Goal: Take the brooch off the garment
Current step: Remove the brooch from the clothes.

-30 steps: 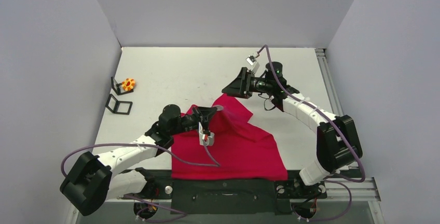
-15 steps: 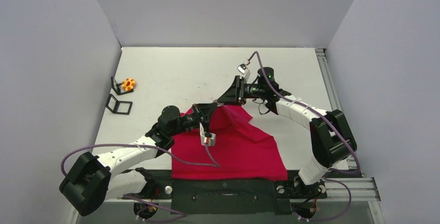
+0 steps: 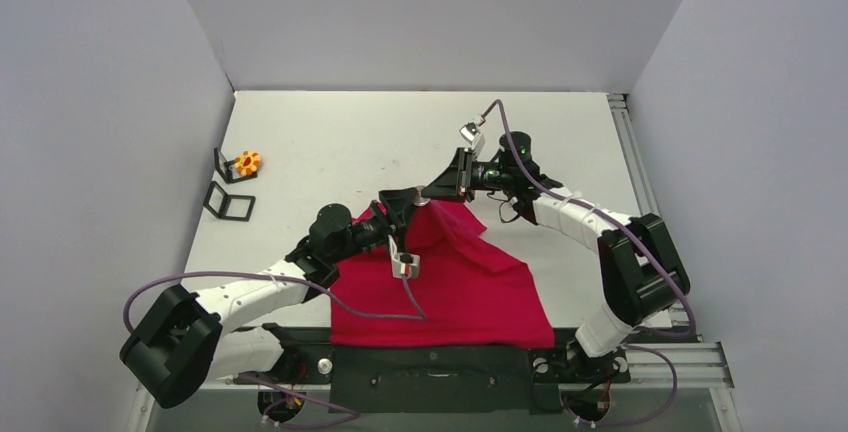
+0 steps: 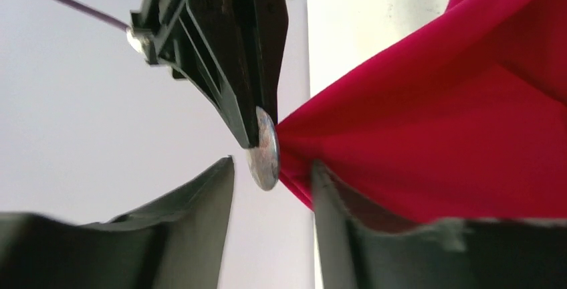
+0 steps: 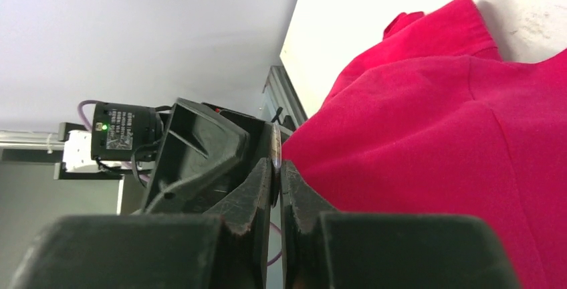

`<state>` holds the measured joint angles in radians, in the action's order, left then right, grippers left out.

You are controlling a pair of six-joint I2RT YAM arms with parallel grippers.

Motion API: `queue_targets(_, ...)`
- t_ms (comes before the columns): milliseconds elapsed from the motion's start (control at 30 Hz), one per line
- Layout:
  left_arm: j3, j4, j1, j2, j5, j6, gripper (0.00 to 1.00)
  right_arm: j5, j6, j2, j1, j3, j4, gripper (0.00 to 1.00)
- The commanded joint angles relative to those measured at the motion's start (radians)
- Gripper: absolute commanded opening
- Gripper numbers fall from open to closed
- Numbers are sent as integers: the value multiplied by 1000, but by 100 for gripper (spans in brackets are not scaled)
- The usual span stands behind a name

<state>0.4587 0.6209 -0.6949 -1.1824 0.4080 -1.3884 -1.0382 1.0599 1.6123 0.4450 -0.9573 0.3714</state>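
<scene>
The red garment [image 3: 460, 282] lies on the table with its far corner lifted into a peak. At the tip of that peak sits the brooch [image 4: 263, 148], a small silver disc seen edge-on. My right gripper [image 3: 432, 192] reaches in from the right and is shut on the brooch [image 5: 275, 145], pinching its edge, with red cloth [image 5: 428, 135] just beyond. My left gripper [image 4: 273, 168] stands open just below the disc. Its fingers [image 4: 200, 202] are apart on either side, and the right-hand one rests against the cloth [image 4: 434, 122].
A small orange flower-shaped piece [image 3: 247, 162] and two black stands [image 3: 228, 202] sit at the table's left edge. Grey walls close in the left, back and right. The garment's near hem reaches the front edge by the arm bases.
My right gripper moved left to the cloth peak and shut on the brooch. My left gripper, shut at the peak before, has opened and let go.
</scene>
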Motion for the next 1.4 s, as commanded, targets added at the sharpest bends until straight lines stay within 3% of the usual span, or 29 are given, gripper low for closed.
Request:
queue_targets(0, 8, -47, -1, 3, -102, 20, 55, 70, -135, -77, -33, -41, -100, 0)
queue_targets(100, 29, -134, 13, 56, -180, 149, 67, 197, -270, -111, -61, -60, -178, 0)
queue_targets(167, 91, -273, 29, 96, -205, 319, 78, 274, -378, -130, -56, -77, -256, 0)
queue_targets(300, 318, -756, 122, 82, -107, 743, 87, 446, -555, -165, -8, -61, -317, 0)
queue_targets(400, 456, -890, 235, 18, -80, 1196, 90, 651, -686, -220, 58, -8, -326, 0)
queue_targets(500, 531, -1017, 346, -92, -11, 1522, 91, 829, -777, -275, 161, 49, -293, 0)
queue_targets(567, 574, -1071, 425, -174, 108, 1770, 89, 969, -854, -307, 244, 84, -256, 0)
queue_targets(667, 581, -1045, 506, -291, 352, 1987, 79, 1183, -993, -336, 373, 144, -190, 0)
queue_targets(767, 517, -851, 508, -297, 436, 2226, 72, 1324, -1118, -329, 454, 175, -119, 0)
queue_targets(1000, 471, -733, 483, -319, 468, 2321, 59, 1411, -1259, -287, 568, 190, -53, 0)
queue_targets(1367, 570, -614, 416, -401, 476, 2402, 51, 1404, -1277, -218, 601, 134, -52, 0)
